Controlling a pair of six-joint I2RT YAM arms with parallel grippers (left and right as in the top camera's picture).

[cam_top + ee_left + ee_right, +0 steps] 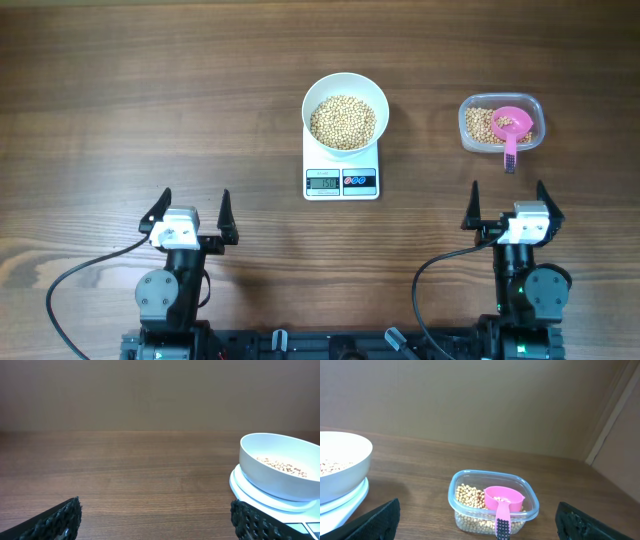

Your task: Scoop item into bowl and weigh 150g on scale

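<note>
Left gripper (195, 196) open | right gripper (507, 189) open | scale (341, 193) display illegible

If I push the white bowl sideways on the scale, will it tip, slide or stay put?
The bowl holds a broad layer of beans, so it is probably heavy and unlikely to tip. It sits loose on the smooth scale, so a push would likely slide it off-centre. The beans are loose and round; a jolt may spill some.

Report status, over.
Left gripper and right gripper open, empty. Bowl with beans sits on scale. Pink scoop in tub. Nothing blocking.
</note>
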